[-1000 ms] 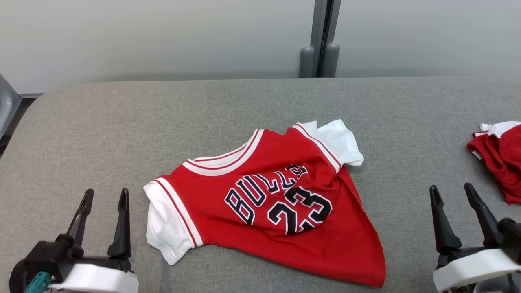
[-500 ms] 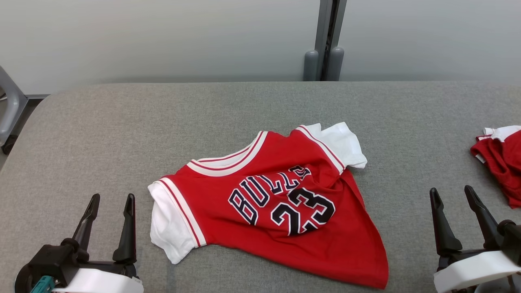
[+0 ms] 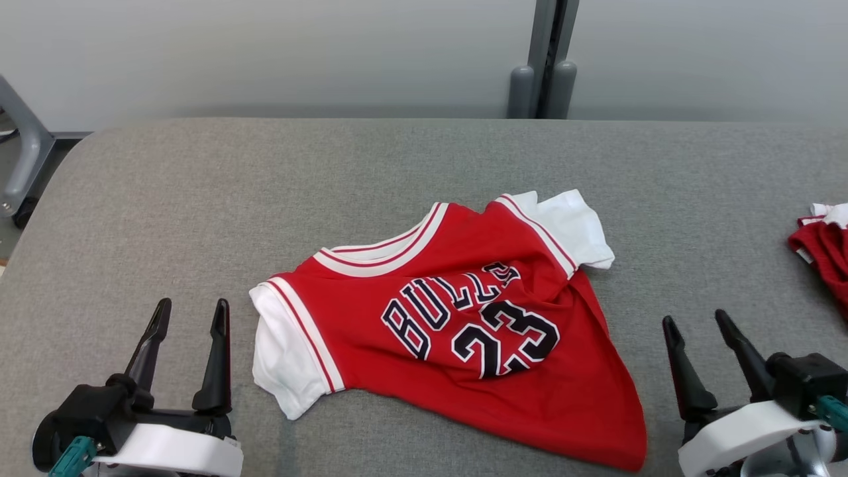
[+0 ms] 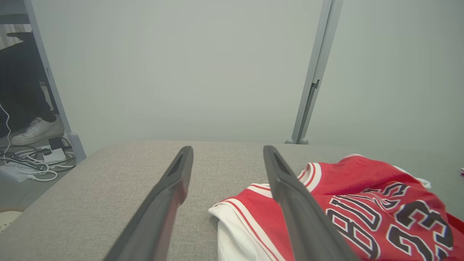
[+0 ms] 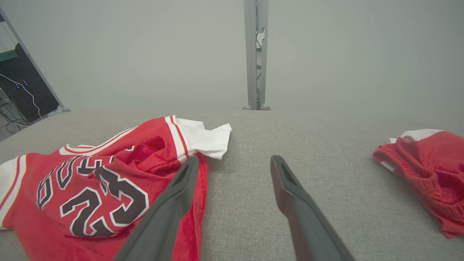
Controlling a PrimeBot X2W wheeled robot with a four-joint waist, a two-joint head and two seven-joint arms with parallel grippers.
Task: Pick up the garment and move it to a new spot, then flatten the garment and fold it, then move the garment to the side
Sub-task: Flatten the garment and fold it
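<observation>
Here's the red jersey [image 3: 457,331] lying front up in the middle of the grey table [image 3: 199,192], rumpled rather than flat: folds bunch the chest lettering and the number 23, the white-trimmed neck opens toward the far left, one white sleeve sticks out at the near left and the other pokes out at the far right, and the hem trails off to a point at the near right. The left gripper [image 3: 192,306] hovers low at the near left, just beside that near sleeve but clear of it, jaws spread wide with nothing between them; in the left wrist view its two dark fingers [image 4: 170,195] frame grey cloth and the edge of that sleeve. Over on the other side the right gripper [image 3: 695,319] sits near the jersey's lower hem, also wide open and holding nothing; in its own wrist view one finger overlaps the red fabric's edge, though whether it touches I cannot tell. A second red garment [image 3: 825,248] lies bunched at the table's right edge, well apart from the jersey. Behind the table stands a pale wall [image 3: 265,53] with a grey post [image 3: 543,59], and a white shoe [image 4: 36,128] and cables [image 4: 32,166] sit on the floor [image 4: 25,192] off to the left
</observation>
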